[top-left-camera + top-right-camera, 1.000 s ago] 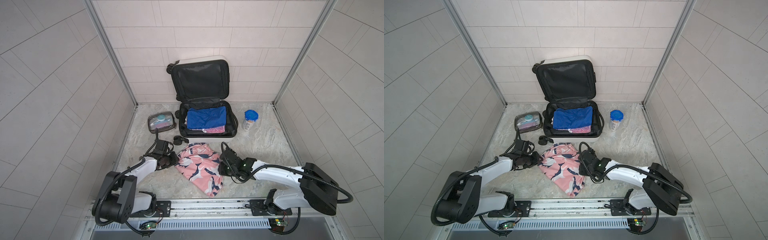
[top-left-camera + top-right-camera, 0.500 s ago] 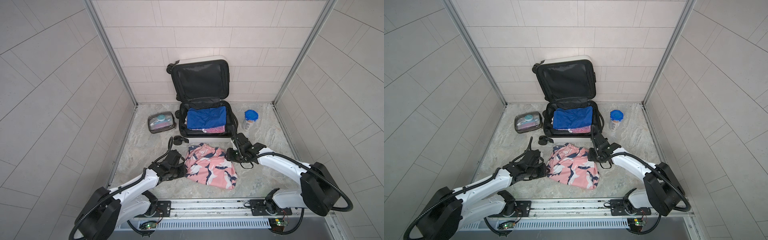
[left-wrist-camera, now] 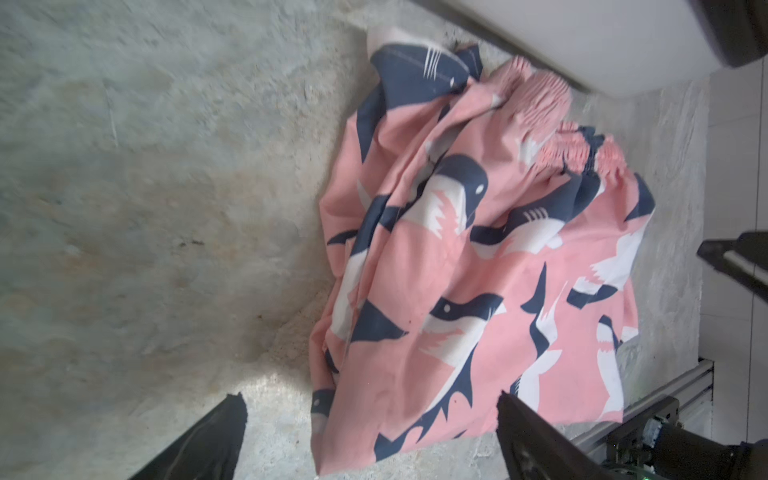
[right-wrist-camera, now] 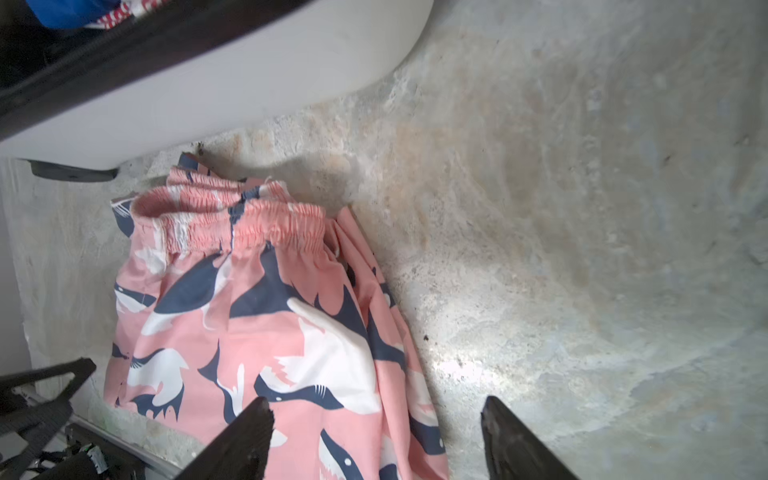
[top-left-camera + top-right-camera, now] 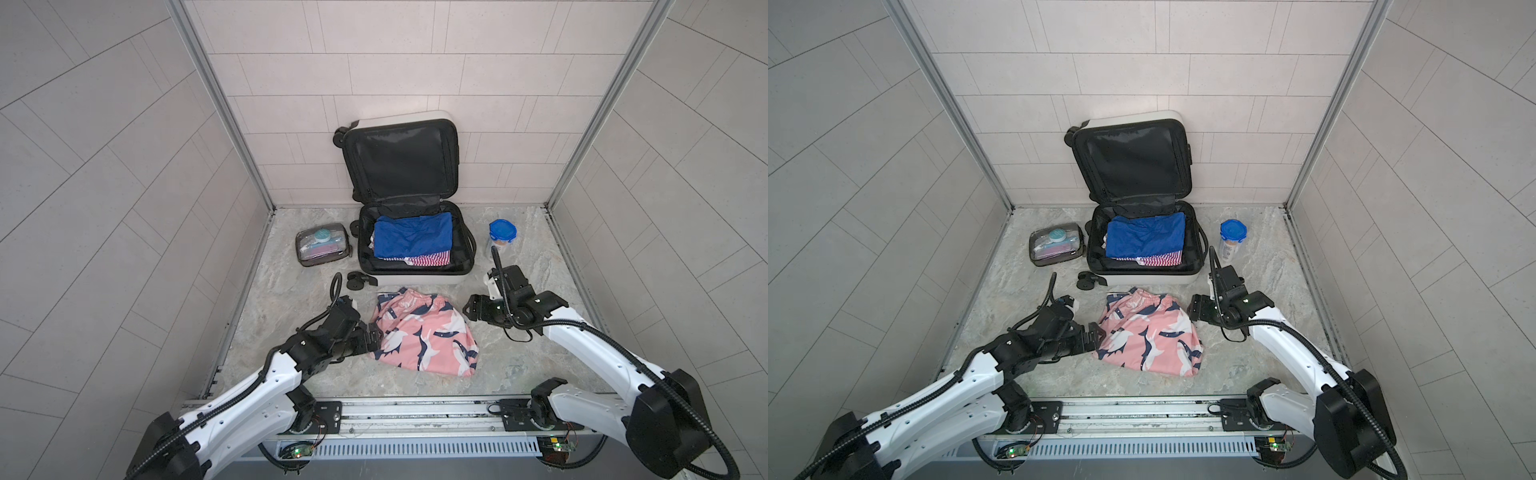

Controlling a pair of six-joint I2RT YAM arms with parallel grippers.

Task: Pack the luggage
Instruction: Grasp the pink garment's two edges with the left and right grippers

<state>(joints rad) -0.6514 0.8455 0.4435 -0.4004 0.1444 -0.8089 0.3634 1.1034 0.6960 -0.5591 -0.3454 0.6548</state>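
The luggage [image 5: 415,279] [image 5: 1150,279] lies open against the back wall, its lid upright, with blue and striped clothes inside. In front of it pink shark-print shorts [image 5: 424,332] [image 5: 1150,332] [image 3: 478,270] [image 4: 249,332] lie folded on the floor. My left gripper [image 5: 374,334] [image 5: 1094,334] [image 3: 370,399] is open at the shorts' left edge, and a corner of the cloth lies loose between its fingers. My right gripper [image 5: 469,309] [image 5: 1194,307] [image 4: 376,402] is open at the shorts' right edge, near the waistband, holding nothing.
A clear toiletry pouch [image 5: 322,249] sits left of the suitcase. A blue-lidded jar [image 5: 502,237] stands to its right. A black wheel part [image 5: 359,280] lies by the suitcase's front left corner. Tiled walls close in three sides, and the arms' rail [image 5: 415,411] runs along the front.
Both grippers have opened and let go of the shorts. The shorts lay stretched out a second ago and now lie folded. The right gripper has drawn back to the right.
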